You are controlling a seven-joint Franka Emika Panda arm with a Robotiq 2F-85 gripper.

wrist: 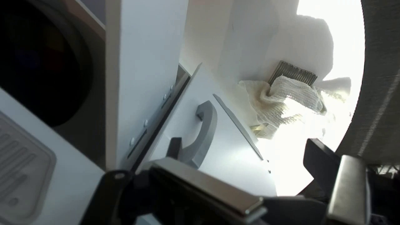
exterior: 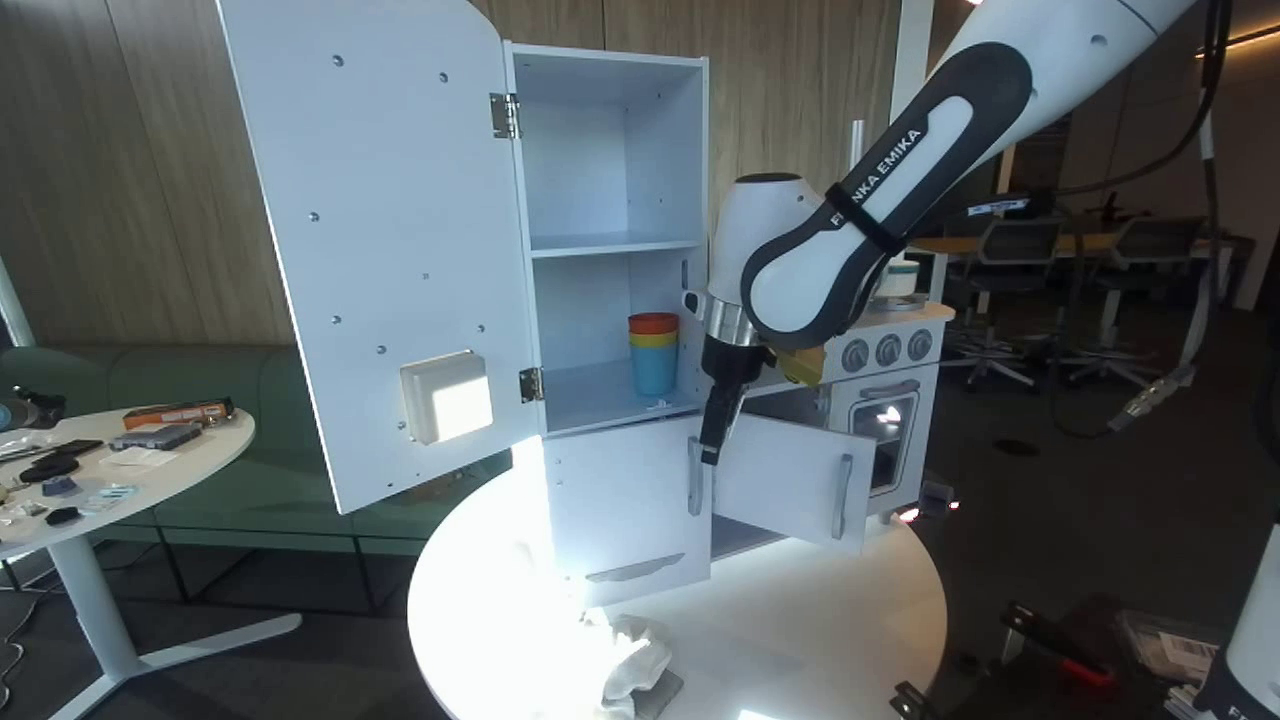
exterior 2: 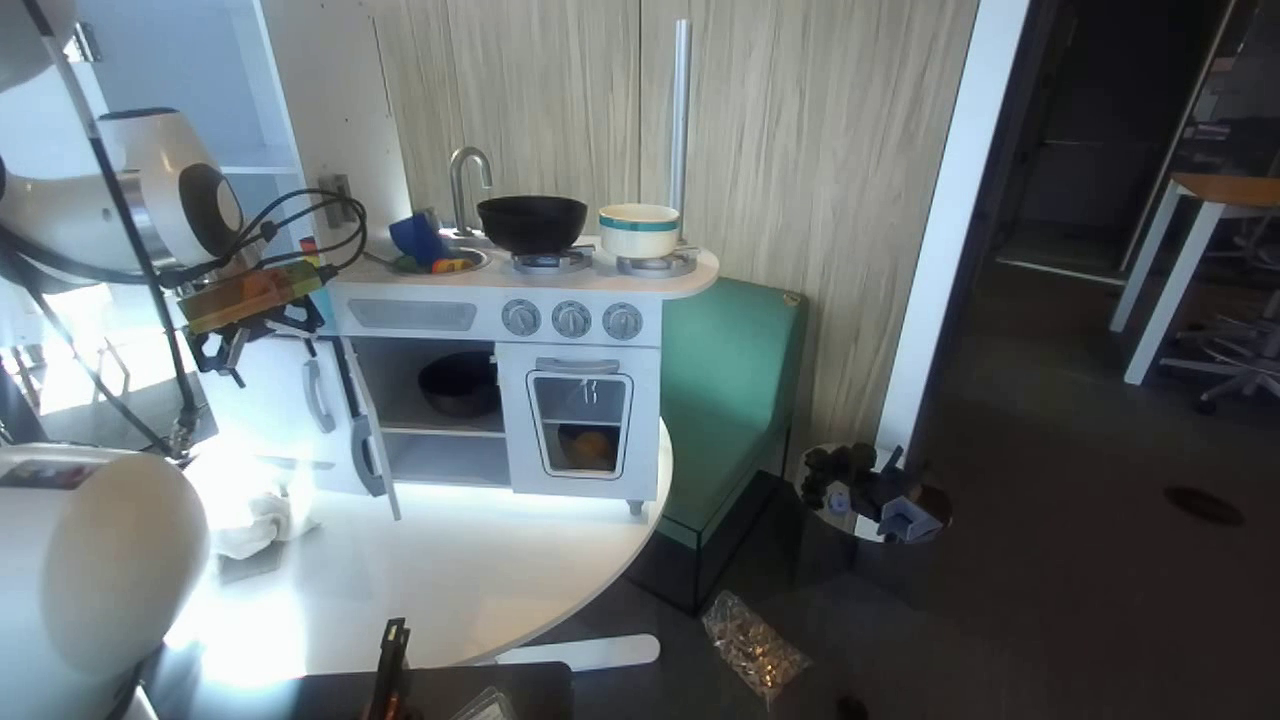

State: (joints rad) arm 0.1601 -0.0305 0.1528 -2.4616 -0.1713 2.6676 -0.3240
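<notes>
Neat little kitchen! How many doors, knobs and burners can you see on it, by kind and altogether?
Doors: 4 (upper cabinet door, lower cabinet door, under-sink door, oven door)
Control knobs: 3
Stove burners: 2
Total: 9

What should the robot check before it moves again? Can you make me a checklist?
1. Hand open, with nothing in it: ok.
2. Nearest finger not touching the grey handle on the lower door: cannot tell, they look very close.
3. Cupboard door next to it shut: not ok, it stands open.
4. Nothing on the table in front of the lower door: not ok, a crumpled white cloth and a ribbed thing lie there.
5. Tall upper door out of the way: looks ok, swung wide open.
6. Cups stacked upright inside: ok.
</notes>
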